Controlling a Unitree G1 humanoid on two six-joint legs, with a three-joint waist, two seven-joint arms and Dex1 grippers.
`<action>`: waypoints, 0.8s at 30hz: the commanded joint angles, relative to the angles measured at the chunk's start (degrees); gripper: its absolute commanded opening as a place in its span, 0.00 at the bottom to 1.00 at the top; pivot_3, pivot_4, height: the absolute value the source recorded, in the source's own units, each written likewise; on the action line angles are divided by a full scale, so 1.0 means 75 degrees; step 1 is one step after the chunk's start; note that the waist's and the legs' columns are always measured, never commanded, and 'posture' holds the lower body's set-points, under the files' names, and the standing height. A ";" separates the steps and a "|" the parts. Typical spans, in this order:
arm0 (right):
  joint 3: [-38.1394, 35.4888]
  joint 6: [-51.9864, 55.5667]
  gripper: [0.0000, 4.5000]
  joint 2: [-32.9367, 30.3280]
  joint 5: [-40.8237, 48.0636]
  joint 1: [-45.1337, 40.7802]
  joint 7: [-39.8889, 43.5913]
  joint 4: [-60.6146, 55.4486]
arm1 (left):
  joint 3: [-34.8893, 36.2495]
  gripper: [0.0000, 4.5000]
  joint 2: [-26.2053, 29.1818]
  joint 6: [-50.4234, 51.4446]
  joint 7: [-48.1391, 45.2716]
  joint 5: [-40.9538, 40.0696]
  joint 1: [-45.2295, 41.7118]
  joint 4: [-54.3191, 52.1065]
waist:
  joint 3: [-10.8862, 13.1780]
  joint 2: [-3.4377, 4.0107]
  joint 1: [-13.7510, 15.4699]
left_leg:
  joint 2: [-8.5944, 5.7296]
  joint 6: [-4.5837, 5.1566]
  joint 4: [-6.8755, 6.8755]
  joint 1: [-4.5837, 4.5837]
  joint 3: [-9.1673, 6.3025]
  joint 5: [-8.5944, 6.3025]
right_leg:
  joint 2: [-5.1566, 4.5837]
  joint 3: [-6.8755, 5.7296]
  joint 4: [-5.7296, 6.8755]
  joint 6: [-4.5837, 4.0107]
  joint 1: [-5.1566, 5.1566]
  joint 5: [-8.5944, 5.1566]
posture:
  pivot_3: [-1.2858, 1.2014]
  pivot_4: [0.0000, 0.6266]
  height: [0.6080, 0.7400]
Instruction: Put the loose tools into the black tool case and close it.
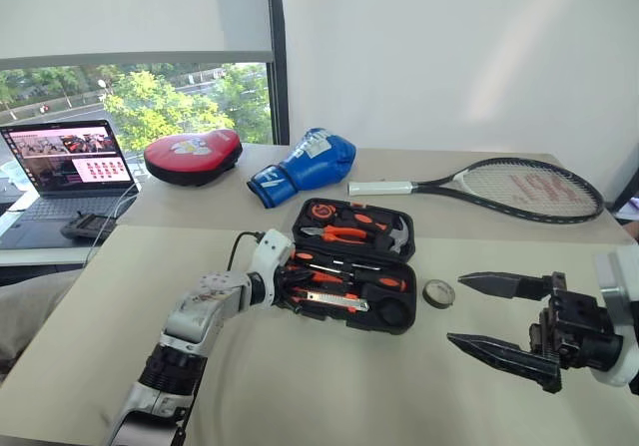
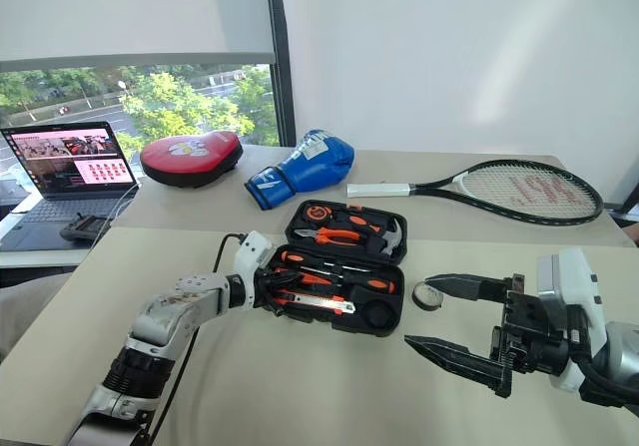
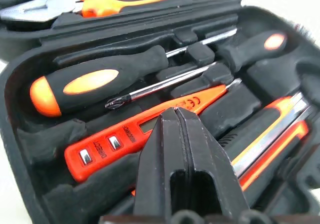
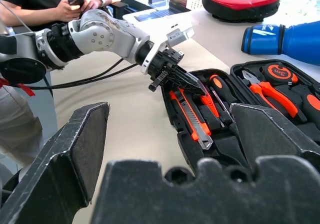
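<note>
Writing: on the slim orange tester (image 3: 150, 129) a CE mark is made out in the left wrist view; its other small print is only partly legible, with "DIRECT" beside a button. Red letters are seen on the racket (image 1: 519, 189) strings, unreadable.
Case (image 1: 351, 263): black moulded plastic, laid open on the beige table (image 1: 329, 386), lid half toward the wall. Pliers (image 1: 344, 233) with orange grips and a hammer (image 1: 399, 234) are seated in the lid half.
Tools in the near half: two screwdrivers (image 3: 95, 78) with black-and-orange rubbery handles, the tester, and an orange-black knife (image 4: 192, 119) with a bare metal blade strip, all lying in the slots.
Roll (image 1: 437, 292): small grey-black ring, flat on the table just beside the case, between it and the right gripper.
Left gripper (image 3: 182, 134): fingers pressed together on nothing, tip over the case's near half, just above the tester.
Right gripper (image 1: 481, 313): black toothed fingers held wide apart, empty, near the roll and apart from the case.
Around: a blue boxing glove (image 1: 305, 165), a red mitt (image 1: 193, 155) and the racket lie beyond the case; a laptop (image 1: 70, 172) stands open on a side desk. A person (image 4: 55, 3) holding a phone is seen in the right wrist view.
</note>
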 commanded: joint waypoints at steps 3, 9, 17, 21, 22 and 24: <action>-0.0195 0.0135 1.00 0.0051 -0.0065 0.0115 -0.0130 -0.0279 | -0.1164 0.01 0.0356 -0.1175 -0.0483 0.1061 0.0571 0.0632 | -0.0036 0.0028 0.0006 | 0.0000 -0.0003 -0.0030 0.0016 0.0000 0.0002 | -0.0007 -0.0001 -0.0025 -0.0002 0.0009 0.0000 | 0.52 0.24 1.00; 0.0161 0.0332 1.00 0.0046 -0.0495 -0.0190 -0.1010 -0.0198 | -0.0123 0.01 -0.0247 -0.1800 -0.0840 -0.0006 0.0618 0.0412 | -0.0117 0.0089 0.0016 | -0.0001 -0.0002 -0.0064 0.0022 0.0002 0.0003 | -0.0010 -0.0004 -0.0071 -0.0003 0.0016 0.0001 | 0.52 0.24 1.00; 0.1775 0.0463 1.00 -0.0189 -0.3102 -0.0670 -0.2276 0.0334 | 0.0945 0.18 0.0655 -0.0203 -0.2211 -0.2190 0.0679 -0.1826 | -0.0055 -0.0011 -0.0018 | 0.0017 -0.0098 -0.0063 -0.0030 0.0002 0.0068 | 0.0071 -0.0012 -0.0064 -0.0015 -0.0031 0.0007 | 0.52 0.24 1.00; 0.2787 0.1101 1.00 -0.0525 -0.3598 -0.1672 -0.2414 0.1264 | 0.1209 0.52 0.1189 0.0383 -0.2472 -0.2865 0.0471 -0.2435 | -0.0047 -0.0021 -0.0031 | 0.0013 -0.0081 -0.0056 -0.0026 0.0022 0.0059 | 0.0081 -0.0015 -0.0071 -0.0043 -0.0029 -0.0010 | 0.52 0.24 1.00; 0.2940 0.1182 1.00 -0.0531 -0.3586 -0.1912 -0.2266 0.1558 | 0.1189 0.62 0.1280 0.0470 -0.2475 -0.2932 0.0458 -0.2634 | -0.0045 -0.0024 -0.0029 | 0.0011 -0.0077 -0.0055 -0.0029 0.0026 0.0058 | 0.0081 -0.0015 -0.0076 -0.0055 -0.0030 -0.0017 | 0.52 0.24 1.00; 0.3522 0.1079 1.00 -0.0546 -0.3936 -0.2518 -0.1961 0.2161 | 0.1268 0.76 0.1465 0.0693 -0.2496 -0.3160 0.0373 -0.2939 | -0.0042 -0.0028 -0.0018 | 0.0010 -0.0041 -0.0051 -0.0025 0.0026 0.0038 | 0.0083 -0.0014 -0.0076 -0.0057 -0.0022 -0.0019 | 0.52 0.24 1.00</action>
